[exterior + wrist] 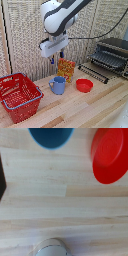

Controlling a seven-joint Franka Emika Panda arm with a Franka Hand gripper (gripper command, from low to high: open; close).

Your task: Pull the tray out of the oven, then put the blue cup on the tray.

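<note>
With the oven [114,56] door down and its tray [106,61] apparently still inside, the blue cup [58,85] sits on the desk [85,107] just below the raised hand [56,59], which holds nothing and is spread open.

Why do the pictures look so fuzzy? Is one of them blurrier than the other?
Both are soft, small pictures. In the exterior view, the blue cup and red bowl have smudgy edges and the oven bars smear together. In the wrist view, the cup and bowl are cut off at the edges and blurry, and the pale round thing is just as soft.
</note>
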